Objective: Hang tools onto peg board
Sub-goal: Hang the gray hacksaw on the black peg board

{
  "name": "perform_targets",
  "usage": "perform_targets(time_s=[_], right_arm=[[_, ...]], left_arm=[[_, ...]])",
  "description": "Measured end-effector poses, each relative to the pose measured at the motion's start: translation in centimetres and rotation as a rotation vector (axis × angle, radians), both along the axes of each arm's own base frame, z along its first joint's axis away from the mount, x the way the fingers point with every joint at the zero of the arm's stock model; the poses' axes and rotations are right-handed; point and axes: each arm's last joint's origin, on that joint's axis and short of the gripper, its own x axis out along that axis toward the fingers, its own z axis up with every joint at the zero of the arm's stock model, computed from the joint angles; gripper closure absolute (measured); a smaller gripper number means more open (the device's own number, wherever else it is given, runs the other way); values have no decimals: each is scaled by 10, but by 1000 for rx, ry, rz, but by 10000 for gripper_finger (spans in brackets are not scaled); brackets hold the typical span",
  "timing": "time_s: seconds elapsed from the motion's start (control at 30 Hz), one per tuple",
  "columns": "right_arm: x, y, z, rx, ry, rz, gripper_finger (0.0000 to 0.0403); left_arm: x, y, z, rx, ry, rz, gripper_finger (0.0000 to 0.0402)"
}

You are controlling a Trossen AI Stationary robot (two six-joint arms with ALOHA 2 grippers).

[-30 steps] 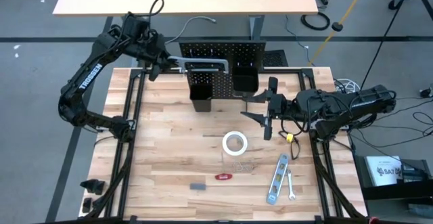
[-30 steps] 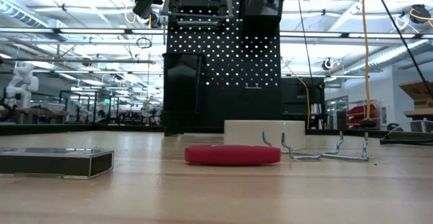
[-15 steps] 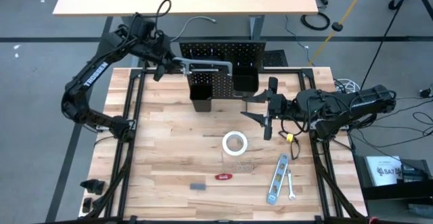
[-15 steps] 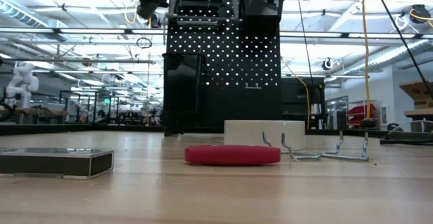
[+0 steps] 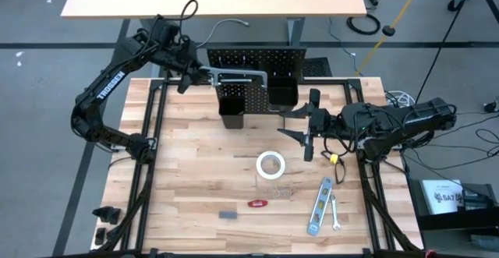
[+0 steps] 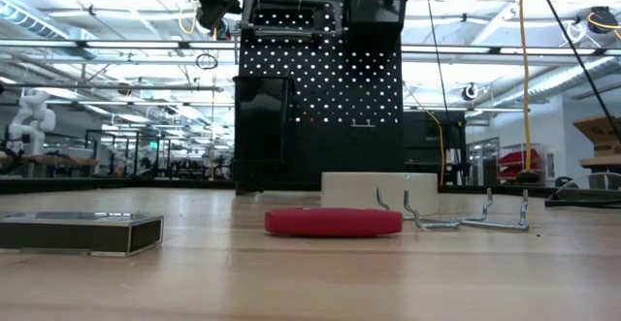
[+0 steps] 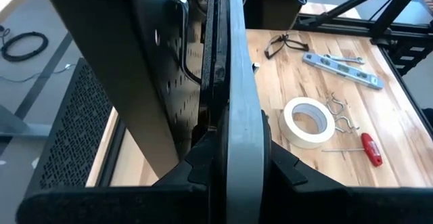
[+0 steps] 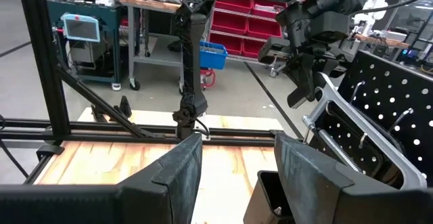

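Step in hand: hanging grey bar clamp (image 5: 238,76) on peg board (image 5: 253,58). Left tool (image 5: 189,77) clamped on its end, holding it along board's top edge, not seated yet. Next: lower onto hook, then release. Right tool (image 5: 309,125) fingers apart, empty, waits above bench (image 5: 187,172) mid-right.

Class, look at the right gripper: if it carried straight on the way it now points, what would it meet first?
Probably the left arm, near its base. The right gripper, open and empty, points across the table towards the left arm's base, with the board and the grey clamp off to the side. Depth is unclear, so it may pass just in front.
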Motion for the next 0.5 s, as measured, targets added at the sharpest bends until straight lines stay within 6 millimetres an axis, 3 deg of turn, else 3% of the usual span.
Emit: perform_targets(time_s=[0.1, 0.27, 0.5], right_arm=[[0, 0, 0, 2, 0, 0, 222], [0, 0, 0, 3, -1, 0, 222], [0, 0, 0, 3, -1, 0, 222]], left_arm=[[0, 0, 0, -5, 17, 31, 323], [-1, 1, -1, -16, 28, 58, 258], [-1, 1, -1, -21, 29, 60, 245]])
